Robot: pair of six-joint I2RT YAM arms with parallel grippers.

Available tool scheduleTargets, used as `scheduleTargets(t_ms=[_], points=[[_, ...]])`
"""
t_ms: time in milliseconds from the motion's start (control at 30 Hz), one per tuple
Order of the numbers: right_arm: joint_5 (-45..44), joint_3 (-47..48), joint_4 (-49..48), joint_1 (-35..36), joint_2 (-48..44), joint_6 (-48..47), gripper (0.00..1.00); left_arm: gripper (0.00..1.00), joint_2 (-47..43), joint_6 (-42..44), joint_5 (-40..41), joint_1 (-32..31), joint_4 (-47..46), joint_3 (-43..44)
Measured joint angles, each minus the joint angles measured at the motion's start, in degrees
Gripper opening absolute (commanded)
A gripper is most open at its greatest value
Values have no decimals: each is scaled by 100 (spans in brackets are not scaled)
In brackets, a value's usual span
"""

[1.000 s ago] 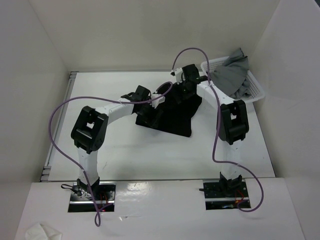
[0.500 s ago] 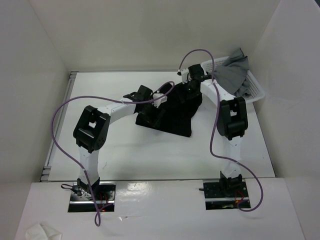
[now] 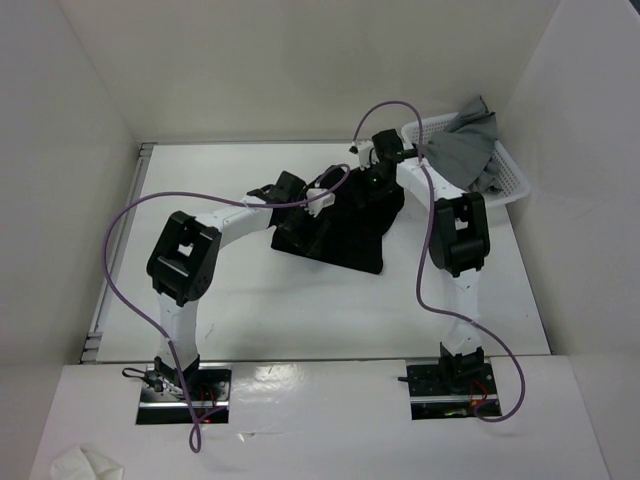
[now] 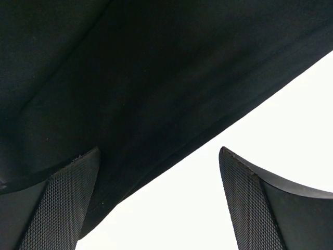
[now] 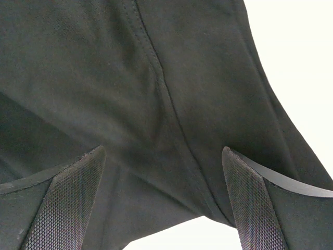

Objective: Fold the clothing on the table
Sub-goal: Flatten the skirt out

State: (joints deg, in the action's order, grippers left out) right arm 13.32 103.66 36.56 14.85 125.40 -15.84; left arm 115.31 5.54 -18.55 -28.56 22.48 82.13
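While the clothing [image 3: 350, 240] lies as a rumpled black heap on the table [image 3: 230, 300], somewhat right of centre and toward the far side, both arms reach over it from opposite flanks. The heap is broader along its near edge and narrows toward the far right corner; a single long axis cannot be made out. The left gripper [image 4: 158, 156] hangs over the heap's left margin with its jaws fully spread and nothing between them. In its wrist view one pad [image 4: 62, 208] stands above the fabric and the other above bare tabletop, so the cloth's edge runs diagonally through the gap. The right gripper [image 5: 164, 153] is poised over the narrow far end, jaws likewise wide and holding nothing, with a stitched seam [image 5: 156, 78] running between the pads and white tabletop showing just beyond the fabric on the right. Neither gripper is clearly nearer, since each is directly above cloth. The left one straddles an edge, which probably makes it the readier to pinch a border, whereas the right would likely need to descend onto a fold. A white basket [image 3: 515, 178] holding grey garments [image 3: 465, 150] stands at the far right, near the heap but apart from it.
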Motion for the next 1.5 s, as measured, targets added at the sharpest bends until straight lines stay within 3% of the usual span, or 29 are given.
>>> scheduleTargets(t_ms=[467,600,800,1000,1267,1500], points=[[90,1161,114,76,966,105,96,100,0,0,-109,-4,37,-2],[74,1991,210,76,1432,146,96,100,0,0,-133,-4,57,-31],[94,4063,839,76,2581,245,93,100,-7,4,-155,-4,26,-164],[280,4059,1379,76,2424,328,93,100,-74,2,-173,-7,24,-240],[297,3738,1836,129,1307,404,93,100,-138,-11,-175,-7,68,-275],[-120,1878,1434,566,553,400,93,100,-151,-31,-225,-7,85,-275]])
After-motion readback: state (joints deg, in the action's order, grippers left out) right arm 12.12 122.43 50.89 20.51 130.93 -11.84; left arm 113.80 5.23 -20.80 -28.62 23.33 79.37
